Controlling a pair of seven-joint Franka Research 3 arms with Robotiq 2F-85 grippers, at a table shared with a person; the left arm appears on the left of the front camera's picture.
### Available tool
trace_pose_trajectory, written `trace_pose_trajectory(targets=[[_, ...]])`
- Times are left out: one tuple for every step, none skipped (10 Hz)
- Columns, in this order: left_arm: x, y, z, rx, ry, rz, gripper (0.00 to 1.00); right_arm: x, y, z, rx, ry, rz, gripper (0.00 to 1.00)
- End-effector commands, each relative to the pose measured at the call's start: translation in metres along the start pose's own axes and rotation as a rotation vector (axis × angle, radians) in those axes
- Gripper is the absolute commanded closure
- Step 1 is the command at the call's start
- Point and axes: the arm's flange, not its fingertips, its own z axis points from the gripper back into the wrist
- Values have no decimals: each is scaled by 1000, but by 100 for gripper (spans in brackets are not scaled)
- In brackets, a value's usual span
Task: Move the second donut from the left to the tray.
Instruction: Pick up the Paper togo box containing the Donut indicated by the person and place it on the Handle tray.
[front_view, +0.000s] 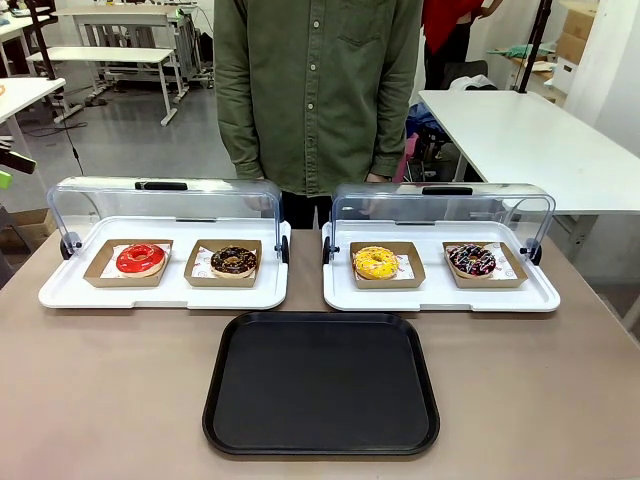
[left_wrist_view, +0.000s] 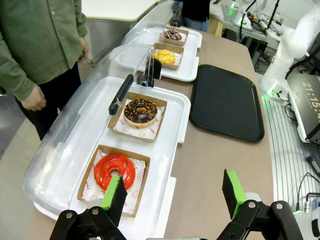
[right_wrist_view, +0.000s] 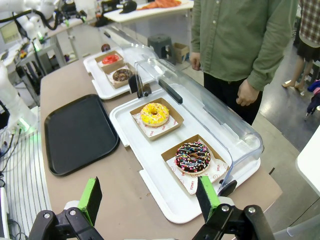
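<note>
Four donuts are set out in a row across the table (front_view: 90, 400), each in its own shallow cardboard box lined with white paper. Two white display trays are placed side by side, both with their clear lids swung up and back. On the left display tray (front_view: 160, 296) the red donut (front_view: 140, 259) is kept at the outer end. The second donut from the left (front_view: 234, 261), dark chocolate with brownish crumbs on top, is held in the box just beside it. On the right display tray (front_view: 440, 298) the yellow donut (front_view: 375, 263) and the sprinkled donut (front_view: 471, 260) are found, in that order.

The black tray (front_view: 320, 385) is laid flat on the table in front of the gap between the two display trays, near them but not touching, and nothing is carried on it.

The left gripper (left_wrist_view: 174, 192) is seen from its wrist camera above the table beside the red donut's end of the left display tray. Its green-padded fingers (left_wrist_view: 115, 192) are spread wide with nothing between them. The right gripper (right_wrist_view: 149, 197) is likewise held above the table near the sprinkled donut's end of the right display tray, its fingers (right_wrist_view: 207, 196) wide apart and nothing gripped.

A person (front_view: 320, 90) in a green shirt is stood at the far side of the table, behind the display trays.
</note>
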Motion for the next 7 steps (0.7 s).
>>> trace_pose_trajectory(targets=[[1, 0, 0, 0, -1, 8, 0, 2, 3, -2, -2, -25, 8, 0], [1, 0, 0, 0, -1, 8, 0, 2, 3, -2, -2, -25, 8, 0], [1, 0, 0, 0, -1, 8, 0, 2, 3, -2, -2, -25, 8, 0], [1, 0, 0, 0, -1, 8, 0, 2, 3, -2, -2, -25, 8, 0], [1, 0, 0, 0, -1, 8, 0, 2, 3, -2, -2, -25, 8, 0], [1, 0, 0, 0, -1, 8, 0, 2, 3, -2, -2, -25, 8, 0], [1, 0, 0, 0, -1, 8, 0, 2, 3, -2, -2, -25, 8, 0]])
